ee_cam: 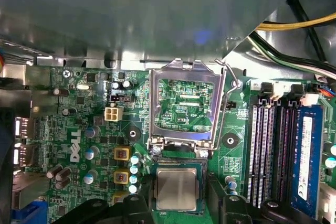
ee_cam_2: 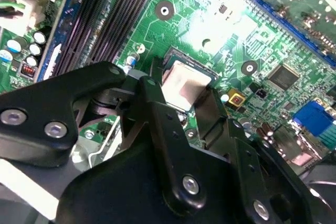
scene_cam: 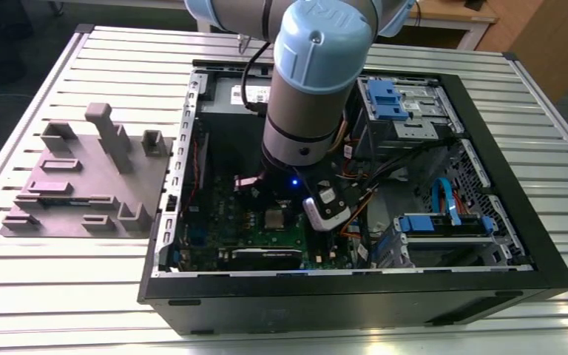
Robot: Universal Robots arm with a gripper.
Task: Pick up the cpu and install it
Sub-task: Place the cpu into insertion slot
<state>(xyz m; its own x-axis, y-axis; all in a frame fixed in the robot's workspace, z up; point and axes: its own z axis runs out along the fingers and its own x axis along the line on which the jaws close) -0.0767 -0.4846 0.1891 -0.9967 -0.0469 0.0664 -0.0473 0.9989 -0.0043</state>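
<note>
Seemingly the cpu lies in its socket, lid raised to admit it; the claw straddles it, grip impossible to tell.

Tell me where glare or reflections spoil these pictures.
In the second wrist view, white glare washes out the motherboard near the cpu; in the first wrist view, a faint blue glow reflects on the grey metal panel; in the exterior view, a small blue light shines.
</note>
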